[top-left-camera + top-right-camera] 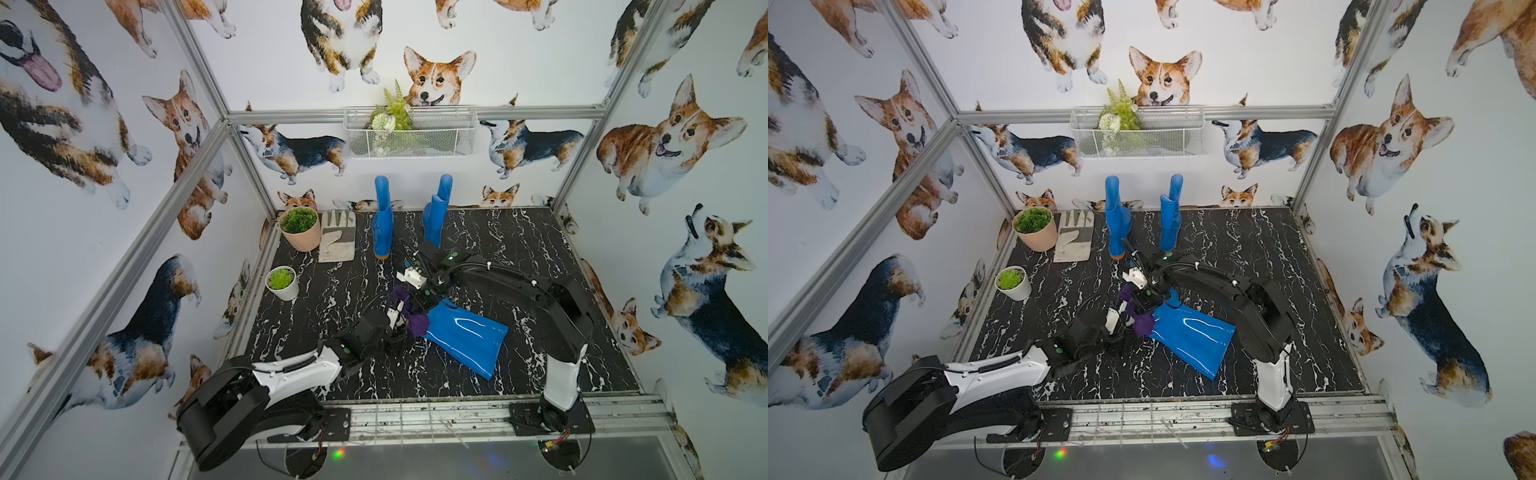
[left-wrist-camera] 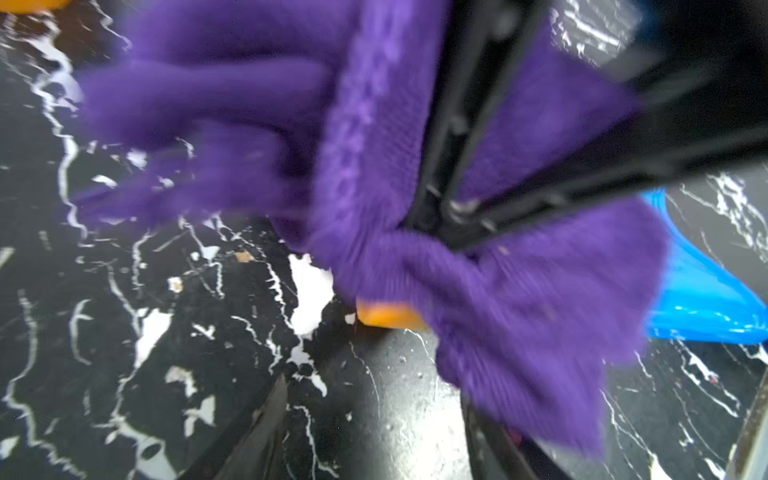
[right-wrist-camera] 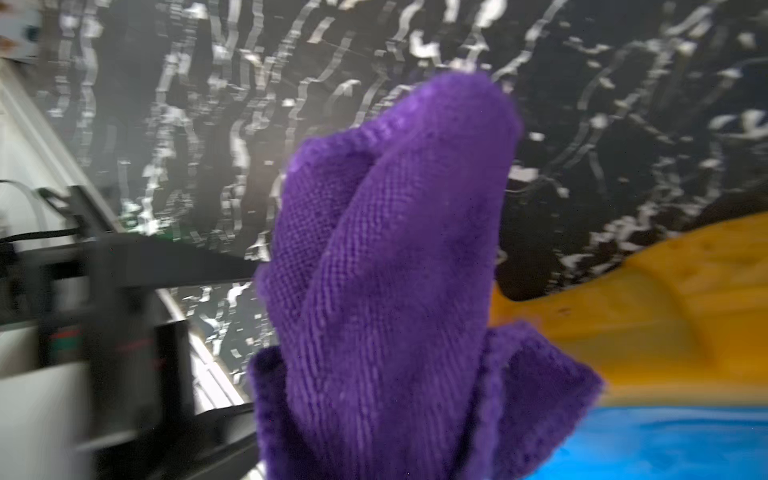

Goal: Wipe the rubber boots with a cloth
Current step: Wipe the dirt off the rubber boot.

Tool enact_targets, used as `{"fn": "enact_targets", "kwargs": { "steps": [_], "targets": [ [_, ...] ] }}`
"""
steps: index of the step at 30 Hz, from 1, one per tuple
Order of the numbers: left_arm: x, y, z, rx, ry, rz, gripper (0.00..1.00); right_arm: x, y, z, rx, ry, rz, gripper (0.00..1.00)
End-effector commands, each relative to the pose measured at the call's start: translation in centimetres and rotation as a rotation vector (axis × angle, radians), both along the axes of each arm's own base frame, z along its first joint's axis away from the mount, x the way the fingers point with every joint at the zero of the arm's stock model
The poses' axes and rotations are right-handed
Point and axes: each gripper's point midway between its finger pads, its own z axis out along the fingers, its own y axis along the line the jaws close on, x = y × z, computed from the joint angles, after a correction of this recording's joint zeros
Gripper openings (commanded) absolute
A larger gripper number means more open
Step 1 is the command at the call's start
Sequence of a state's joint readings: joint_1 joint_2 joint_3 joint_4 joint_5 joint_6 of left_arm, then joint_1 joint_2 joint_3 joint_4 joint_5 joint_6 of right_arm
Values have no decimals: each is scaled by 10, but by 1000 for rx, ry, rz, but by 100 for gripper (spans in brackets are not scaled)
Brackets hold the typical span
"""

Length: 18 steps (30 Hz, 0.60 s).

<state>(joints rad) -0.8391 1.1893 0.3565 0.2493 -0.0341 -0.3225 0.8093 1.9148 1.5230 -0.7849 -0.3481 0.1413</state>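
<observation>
In both top views I see one rubber boot [image 1: 461,336] [image 1: 1192,336] lying on its side mid-way across the black marble table [image 1: 540,249], shaft towards my right arm's base, while two more boots [image 1: 382,224] stand upright along the back wall. The purple cloth [image 1: 415,322] [image 1: 1142,322] is bunched over the foot end of the lying boot, and both tools meet there: the right gripper [image 1: 411,307] comes down onto it from above, and the left gripper [image 1: 400,327] sits just beside it, low to the table. From the left wrist, the right gripper's black jaws are pinched tight on a fold of cloth, and the bunch hangs against the boot's orange sole [image 2: 386,316]. My left fingers [image 2: 266,424] stand well apart at the edge of the picture with nothing clamped between them. From the right wrist, though it is blurred, the cloth rises straight out of the closed jaws, with the sole and blue rubber just beside it. I judge that I am wiping this boot with the right arm alone, starting at the foot. Next I should draw the cloth along the shaft under steady pressure. The boot looks slick and may slide, so the free left gripper could brace it.
</observation>
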Motion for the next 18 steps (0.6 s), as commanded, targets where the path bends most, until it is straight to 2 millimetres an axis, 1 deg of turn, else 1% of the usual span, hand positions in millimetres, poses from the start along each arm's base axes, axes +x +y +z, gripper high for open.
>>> {"fn": "enact_targets", "kwargs": {
  "steps": [1,4,7,9,10,12,14,16,18],
  "targets": [
    [7,3,7,-16,-27,22,69,34,-24,5,-64,-72,-65,0],
    [9,5,8,-13,-20,15,69,65,-48,12,-54,-86,-173,0],
    [10,5,9,-23,-12,17,69,93,-72,3,-59,-67,-277,0],
    [11,5,9,-25,-10,17,69,104,-84,-1,-74,-38,-325,0],
    [11,5,9,-25,-8,17,69,105,-84,1,-79,-37,-327,0],
    [11,4,9,-23,-4,14,69,97,-74,14,-63,-68,-291,0],
    [11,2,8,-35,-2,14,69,79,-54,29,-51,-139,-204,0],
    [12,-1,6,-47,6,10,70,58,-37,35,-44,-171,-123,0],
    [14,-7,4,-53,23,0,70,34,-18,33,-9,-151,-59,0]
  ]
}}
